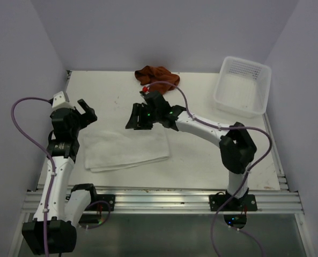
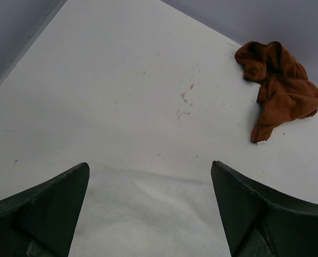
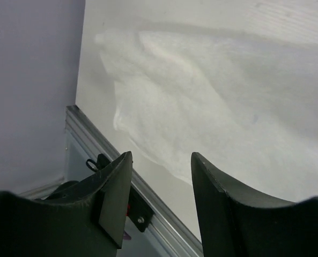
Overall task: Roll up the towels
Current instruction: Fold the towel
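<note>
The left gripper (image 1: pixel 88 111) is on the far left, up over the table (image 1: pixel 201 155). Its two black fingers (image 2: pixel 46 209) are spread wide. It's open, w/ nothing in it.

Next comes the white towel (image 1: pixel 125 149). It lies flat & folded on the front left part of the table, near the metal rail (image 1: pixel 164 198). In the left wrist cam, the towel's far edge sits low down btwn the fingers. Bare table w/ a few little brown marks (image 2: pixel 184 99) is past it. The fingers don't touch the cloth.

The right gripper (image 1: pixel 139 122) is near the middle, just over the far right corner of the white towel. Its arm reaches in from the right. Its fingers are apart too, but w/ a smaller gap than the left ones, & they hold nothing. The right wrist cam looks down across the towel to the rail. The fingers look like they're up off the cloth.

Behind the right gripper, a brown towel (image 1: pixel 156 76) lies in a crumpled heap at the back edge of the table. It is well apart from the white one.

Far right, in the back corner, is a white plastic basket (image 1: pixel 243 85) w/ lots of little holes.
</note>
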{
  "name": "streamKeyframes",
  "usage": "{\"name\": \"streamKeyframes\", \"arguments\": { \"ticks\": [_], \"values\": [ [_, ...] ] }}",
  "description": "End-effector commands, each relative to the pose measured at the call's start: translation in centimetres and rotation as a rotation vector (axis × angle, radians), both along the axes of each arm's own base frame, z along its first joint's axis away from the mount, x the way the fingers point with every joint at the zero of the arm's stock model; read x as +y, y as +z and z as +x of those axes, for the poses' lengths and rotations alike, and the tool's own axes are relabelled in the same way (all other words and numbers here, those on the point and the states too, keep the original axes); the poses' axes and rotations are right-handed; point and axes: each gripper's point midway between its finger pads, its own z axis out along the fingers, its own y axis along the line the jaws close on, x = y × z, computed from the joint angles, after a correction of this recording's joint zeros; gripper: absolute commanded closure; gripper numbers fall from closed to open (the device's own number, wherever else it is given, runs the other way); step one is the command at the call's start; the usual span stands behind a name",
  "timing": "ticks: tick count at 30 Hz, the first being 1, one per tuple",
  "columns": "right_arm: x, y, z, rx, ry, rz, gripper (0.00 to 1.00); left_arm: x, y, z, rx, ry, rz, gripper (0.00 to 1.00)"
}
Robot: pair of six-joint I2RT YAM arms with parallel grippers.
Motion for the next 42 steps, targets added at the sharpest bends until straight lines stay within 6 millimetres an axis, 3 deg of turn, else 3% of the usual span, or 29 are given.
{"name": "streamKeyframes", "arguments": {
  "ticks": [1,3,4,5,6,8,10,14,17,22,28,32,42],
  "values": [
    [-6.6,1.0,1.8,-0.129,-0.079,-0.127,0.49,-0.7,0.2,0.6,-0.010,-0.048,-0.012,0.01],
    [-10.3,-0.6,1.7,-0.099,-0.122,-0.181,0.52,-0.9,0.0,0.8,-0.009,-0.063,-0.015,0.01],
    [-12.6,-1.2,3.0,-0.082,-0.179,-0.192,0.52,-1.2,-0.1,0.9,-0.006,-0.078,-0.020,0.01],
    [-14.3,-3.2,2.7,-0.049,-0.200,-0.227,0.52,-1.2,-0.3,1.0,-0.001,-0.079,-0.019,0.01],
    [-16.3,-3.3,3.4,-0.052,-0.238,-0.242,0.51,-1.7,-0.3,1.2,-0.007,-0.108,-0.027,0.01],
    [-18.2,-5.5,2.5,-0.018,-0.242,-0.291,0.49,-2.4,-0.5,1.3,-0.007,-0.150,-0.036,0.01],
    [-19.0,-6.3,1.7,-0.015,-0.229,-0.303,0.46,-3.2,-0.8,1.5,-0.008,-0.197,-0.050,0.01],
    [-19.0,-9.1,-1.2,0.033,-0.183,-0.247,0.42,-4.3,-2.0,2.0,0.017,-0.254,-0.087,0.01],
    [-19.4,-9.5,-2.0,0.034,-0.195,-0.224,0.38,-4.8,-2.8,2.5,0.051,-0.281,-0.110,0.01],
    [-19.2,-9.8,-2.7,0.057,-0.183,-0.191,0.37,-5.0,-3.0,2.5,0.045,-0.288,-0.113,0.01],
    [-20.0,-8.6,-2.8,0.021,-0.220,-0.198,0.37,-5.0,-3.1,2.4,0.047,-0.286,-0.109,0.01],
    [-18.8,-7.8,-3.1,0.030,-0.186,-0.127,0.37,-5.3,-3.4,2.5,0.051,-0.297,-0.122,0.00],
    [-16.7,-11.4,-4.4,0.126,-0.138,-0.125,0.43,-5.9,-4.2,2.7,0.072,-0.307,-0.132,0.00]
  ]
}}
